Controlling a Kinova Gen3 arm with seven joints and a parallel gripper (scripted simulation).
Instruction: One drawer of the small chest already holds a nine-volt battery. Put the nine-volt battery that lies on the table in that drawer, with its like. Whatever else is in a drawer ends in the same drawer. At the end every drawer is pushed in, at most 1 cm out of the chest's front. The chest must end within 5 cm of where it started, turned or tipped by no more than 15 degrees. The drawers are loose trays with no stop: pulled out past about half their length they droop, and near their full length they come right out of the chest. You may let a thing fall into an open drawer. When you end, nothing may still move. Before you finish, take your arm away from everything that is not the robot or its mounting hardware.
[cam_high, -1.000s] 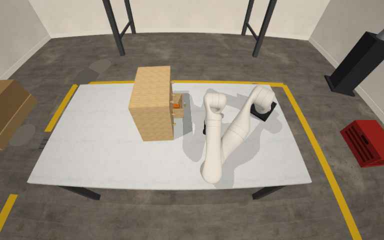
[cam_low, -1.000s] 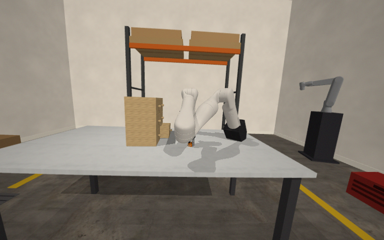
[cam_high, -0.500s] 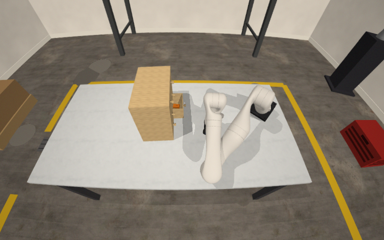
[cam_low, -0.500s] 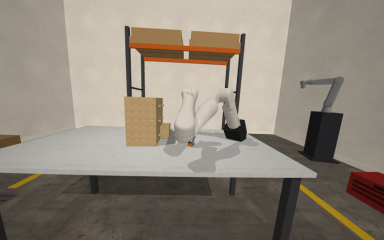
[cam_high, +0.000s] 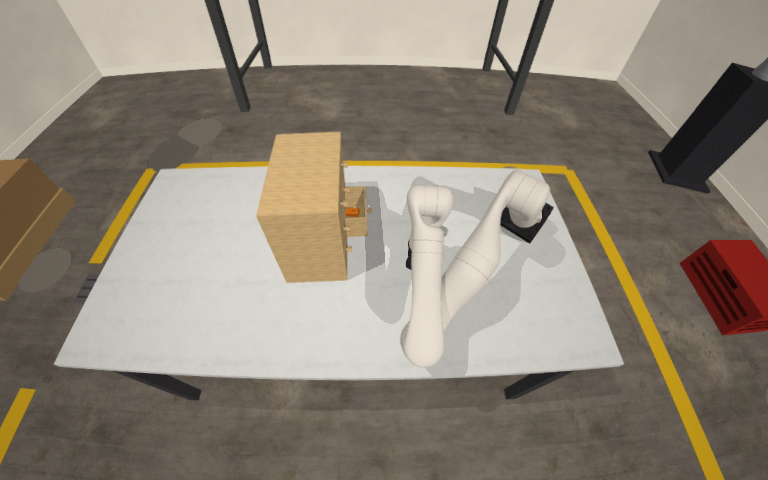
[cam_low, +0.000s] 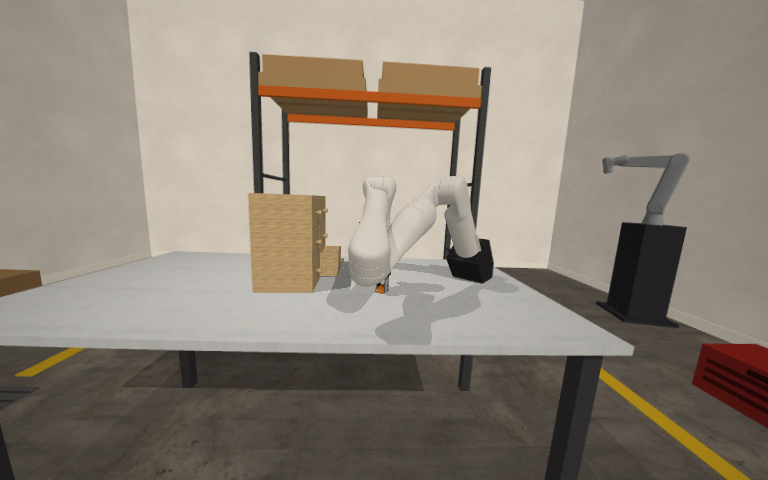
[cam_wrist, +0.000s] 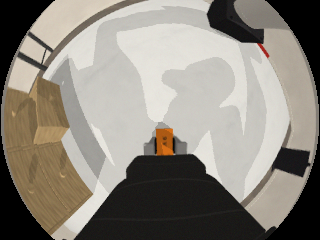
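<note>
The wooden chest stands on the table, its drawers facing right. Its lowest drawer is pulled partly out and holds an orange nine-volt battery. The open drawer also shows in the exterior view. The other drawers are pushed in. The second orange nine-volt battery rests on the table right of the chest, and it also shows in the exterior view. My gripper points down over it, with its fingers closed against the battery's two sides. In the top view the arm hides the gripper.
The arm's black base sits at the table's back right. A shelf rack with cardboard boxes stands behind the table. A red crate and a black pedestal are on the floor to the right.
</note>
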